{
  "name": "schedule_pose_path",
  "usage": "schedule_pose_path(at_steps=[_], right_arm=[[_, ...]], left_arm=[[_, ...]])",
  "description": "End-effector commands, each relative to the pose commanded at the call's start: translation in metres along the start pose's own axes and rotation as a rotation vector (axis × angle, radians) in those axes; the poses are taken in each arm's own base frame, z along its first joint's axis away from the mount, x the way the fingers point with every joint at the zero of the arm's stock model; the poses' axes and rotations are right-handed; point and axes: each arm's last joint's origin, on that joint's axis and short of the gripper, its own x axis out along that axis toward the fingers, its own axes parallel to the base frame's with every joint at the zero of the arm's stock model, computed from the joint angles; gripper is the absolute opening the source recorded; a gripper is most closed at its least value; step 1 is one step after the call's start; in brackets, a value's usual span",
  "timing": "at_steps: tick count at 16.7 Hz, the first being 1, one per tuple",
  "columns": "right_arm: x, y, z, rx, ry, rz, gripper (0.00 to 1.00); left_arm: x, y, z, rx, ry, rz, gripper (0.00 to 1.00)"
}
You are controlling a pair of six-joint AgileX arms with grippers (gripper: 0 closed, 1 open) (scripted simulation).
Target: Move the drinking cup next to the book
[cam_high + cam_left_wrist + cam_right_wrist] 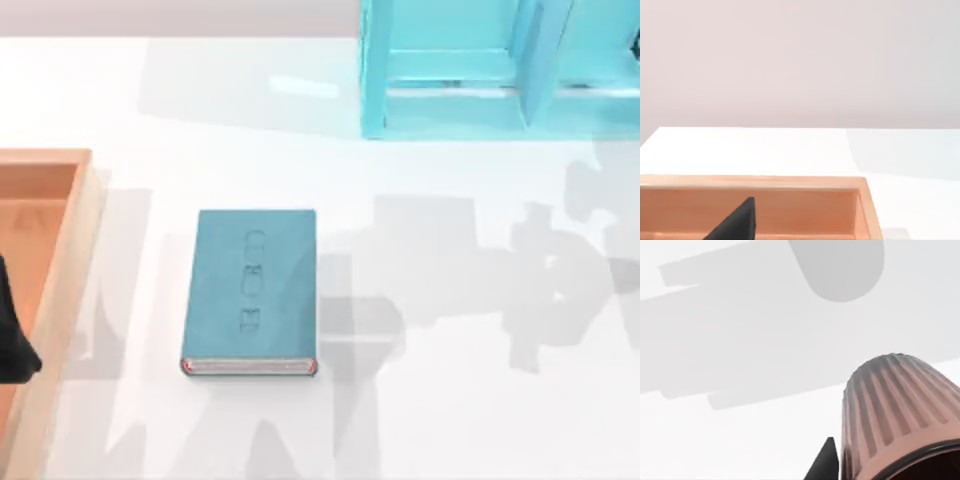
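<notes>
Carrying step, by the look: drinking cup [900, 415] close against right gripper's dark fingertip [826, 462], grip itself impossible to tell; book [252, 290] flat mid-table. Next: lower cup just beside book

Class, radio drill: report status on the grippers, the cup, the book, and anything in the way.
Right gripper close beside the drinking cup. Left gripper parked over the wooden tray. The book flat mid-table; table beside it bare.
</notes>
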Motion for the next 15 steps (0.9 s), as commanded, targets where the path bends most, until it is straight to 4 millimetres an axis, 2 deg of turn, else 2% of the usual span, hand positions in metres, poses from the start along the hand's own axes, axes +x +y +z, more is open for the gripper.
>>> schedule_pose_path(at_steps=[4,8,11,15], right_arm=[[-0.005,0.014,0.091,0.28,0.008,0.007,0.0],[-0.012,0.047,0.17,0.615,0.01,0.006,0.0],[-0.021,0.075,0.214,0.864,-0.006,-0.001,0.0],[-0.038,0.109,0.252,1.125,-0.06,-0.01,0.0]], left_arm=[[0.0,0.0,0.0,0.0,0.0,0.0,1.0],[0.0,0.0,0.0,0.0,0.0,0.0,1.0],[0.0,0.0,0.0,0.0,0.0,0.0,1.0],[0.0,0.0,0.0,0.0,0.0,0.0,1.0]])
